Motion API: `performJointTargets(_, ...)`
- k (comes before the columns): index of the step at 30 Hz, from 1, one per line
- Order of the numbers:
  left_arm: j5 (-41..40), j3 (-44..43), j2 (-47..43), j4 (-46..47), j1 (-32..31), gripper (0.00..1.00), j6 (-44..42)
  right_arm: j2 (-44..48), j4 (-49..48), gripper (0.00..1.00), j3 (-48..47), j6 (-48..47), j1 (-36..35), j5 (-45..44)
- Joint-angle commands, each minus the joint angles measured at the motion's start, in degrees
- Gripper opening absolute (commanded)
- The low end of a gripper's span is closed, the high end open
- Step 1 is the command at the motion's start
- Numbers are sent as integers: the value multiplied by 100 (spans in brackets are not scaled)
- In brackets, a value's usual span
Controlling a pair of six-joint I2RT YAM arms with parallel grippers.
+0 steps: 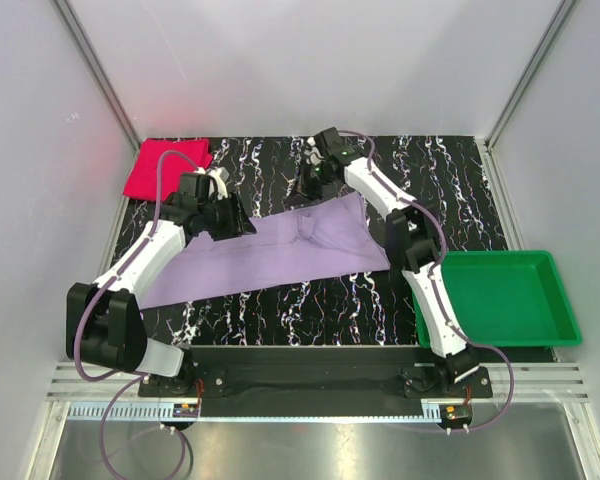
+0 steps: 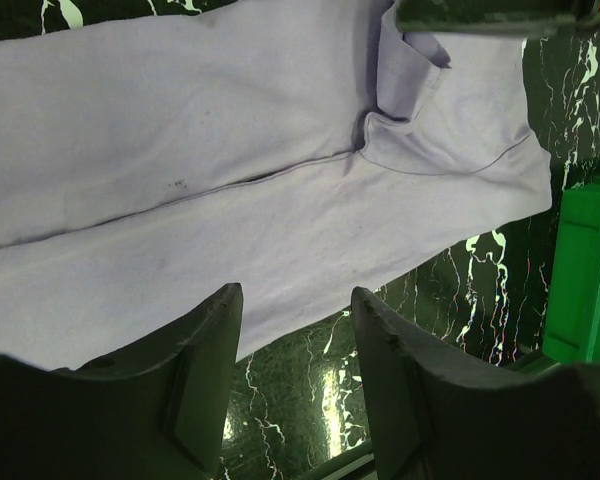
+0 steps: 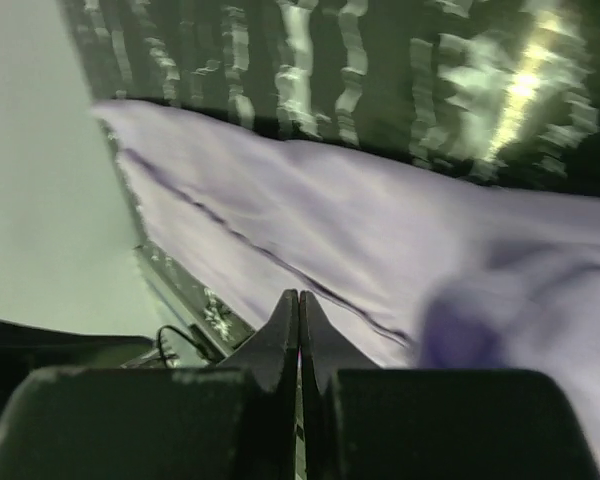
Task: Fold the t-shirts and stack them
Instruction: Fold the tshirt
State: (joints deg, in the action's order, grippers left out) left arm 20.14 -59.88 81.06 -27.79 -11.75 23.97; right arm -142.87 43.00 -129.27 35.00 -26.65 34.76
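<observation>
Nearest the left wrist camera, the left gripper [image 2: 297, 295] had its two dark fingers [image 2: 205, 380] parted with nothing between them, so it was released and hung over the lavender t-shirt [image 2: 230, 150]. The cloth filled most of the space beyond and below those fingers. It lay flat with a long seam running across it and a small folded flap off to the far right of the fingertips. The shirt's edge passed just under the fingertips, and bare black marbled table [image 2: 310, 400] showed in the gap on the near side. The green tray [image 2: 580, 270] sat well to the right of this gripper, clear of the shirt.

In the right wrist view, the right gripper [image 3: 298, 300] was clenched, its fingertips pressed together to a point. No cloth could be made out between them, though the picture was blurred. The lavender shirt [image 3: 360, 230] stretched ahead of the tips and to their right.

From above, the left gripper [image 1: 235, 222] stood over the shirt's [image 1: 270, 255] far edge. The right gripper [image 1: 315, 180] was at the shirt's far edge near its middle, with the two tools near each other. The pink-red t-shirt [image 1: 165, 168] lay as a folded square to the left of the left gripper and beyond it, at the far left corner of the table [image 1: 280, 300], apart from the lavender one. The tray [image 1: 500, 300] rested beside the right arm's base.
</observation>
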Motion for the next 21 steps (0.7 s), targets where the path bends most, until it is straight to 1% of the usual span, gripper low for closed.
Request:
performJointTargets(1, -37, -68, -178, 19, -12, 53, -41, -285, 66, 0, -993, 305, -174, 681)
performJointTargets(2, -45, -77, -178, 11, -20, 53, -24, -259, 172, 0, -1134, 236, -147, 559)
performJointTargets(3, -37, -85, -169, 11, -12, 53, -6, -181, 286, 0, -1074, 52, -77, 480)
performJointTargets(4, -37, -77, -178, 37, -12, 53, 3, 98, 348, 0, -943, -63, -33, 374)
performJointTargets(6, -10, -50, -195, 81, -12, 53, 38, 477, 428, 0, -268, -327, 124, -91)
performJointTargets(7, -2, -24, -204, 98, -12, 53, 55, 879, 385, 0, 31, -388, 178, -206)
performJointTargets(8, 16, -7, -196, 116, -20, 53, 82, 1066, 323, 0, 660, -459, 222, -363)
performJointTargets(9, 34, 20, -195, 160, -12, 53, 99, 1399, 270, 0, 945, -494, 309, -461)
performJointTargets(10, 42, 55, -204, 177, -20, 53, 117, 1541, 270, 0, 1409, -529, 345, -557)
performJointTargets(12, 86, 90, -187, 221, -12, 53, 152, 1866, 209, 0, 1816, -609, 424, -795)
performJointTargets(14, 130, 116, -187, 248, -12, 53, 170, 1990, 138, 0, 2246, -670, 494, -892)
performJointTargets(17, 139, 125, -169, 222, -12, 53, 152, 2035, 51, 0, 2494, -679, 495, -867)
performJointTargets(21, 122, 90, -213, 125, -12, 53, 100, 1597, -108, 0, 2372, -591, 433, -682)
